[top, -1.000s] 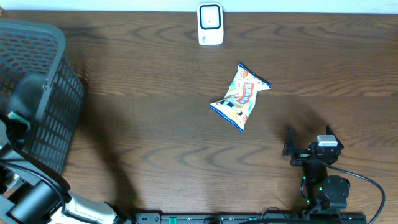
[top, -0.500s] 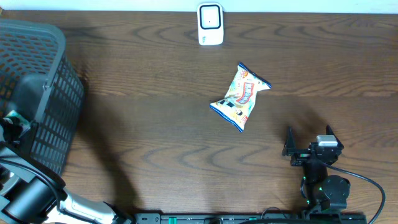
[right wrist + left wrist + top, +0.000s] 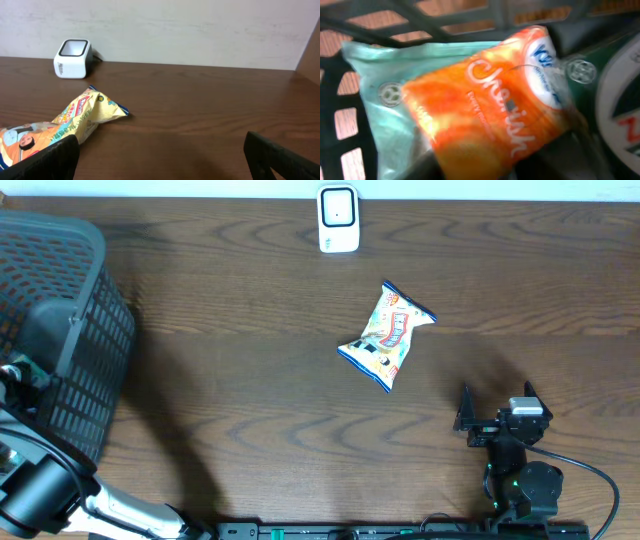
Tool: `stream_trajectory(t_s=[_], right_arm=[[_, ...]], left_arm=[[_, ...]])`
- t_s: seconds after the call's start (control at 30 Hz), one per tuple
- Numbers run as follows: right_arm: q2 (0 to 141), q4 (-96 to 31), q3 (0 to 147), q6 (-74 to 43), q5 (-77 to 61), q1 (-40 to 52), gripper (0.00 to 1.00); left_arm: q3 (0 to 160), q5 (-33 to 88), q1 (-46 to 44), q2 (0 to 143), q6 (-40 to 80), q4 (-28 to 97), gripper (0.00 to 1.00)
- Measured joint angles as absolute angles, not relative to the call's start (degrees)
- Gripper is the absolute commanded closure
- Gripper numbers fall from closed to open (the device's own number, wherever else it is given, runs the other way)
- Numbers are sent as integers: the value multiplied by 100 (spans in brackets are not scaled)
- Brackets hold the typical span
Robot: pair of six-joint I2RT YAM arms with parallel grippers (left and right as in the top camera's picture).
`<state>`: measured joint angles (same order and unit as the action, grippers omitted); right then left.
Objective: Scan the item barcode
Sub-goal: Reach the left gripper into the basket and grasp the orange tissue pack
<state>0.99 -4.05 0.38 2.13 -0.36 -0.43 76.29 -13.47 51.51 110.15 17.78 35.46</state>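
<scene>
Orange packet (image 3: 490,100), taken here to be the item for scanning, lying tilted in the black mesh basket (image 3: 445,15) at the table's left end, on top of a pale green pack (image 3: 375,70) and beside a round-faced item (image 3: 620,125); no barcode shows on the face turned to the left wrist camera. Step in hand, as judged: picking the item out of the basket (image 3: 60,240), the scan itself not yet begun. The next move calls for a firm hold on the soft wrapper, a lift clear of the mesh wall, a carry across the table (image 3: 250,410) to the white scanner (image 3: 338,220) at the far edge, and a turn of the packet until its barcode faces the scanner window. Left claw: down inside the basket at the end of the left arm (image 3: 45,495), right against the packet; its fingers cannot be made out, so whether it is clenched on the wrapper cannot be told. Right claw (image 3: 160,155): released, fingers spread wide, holding nothing, parked near the table's front edge (image 3: 497,408); a snack bag (image 3: 388,335) lies between it and the scanner (image 3: 72,59), touching neither.
</scene>
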Motion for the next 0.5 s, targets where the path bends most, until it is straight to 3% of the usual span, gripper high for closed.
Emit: stream_trajectory(t_s=[0.27,0.5], right_arm=[[99,-405,38,213,-36,-43,1],[99,-405,38,213,-36,-43,1]], left_arm=[[7629,-1313,5240,10757,1752,3579,92],[7634,-873,5240,9332,1931,3575,93]])
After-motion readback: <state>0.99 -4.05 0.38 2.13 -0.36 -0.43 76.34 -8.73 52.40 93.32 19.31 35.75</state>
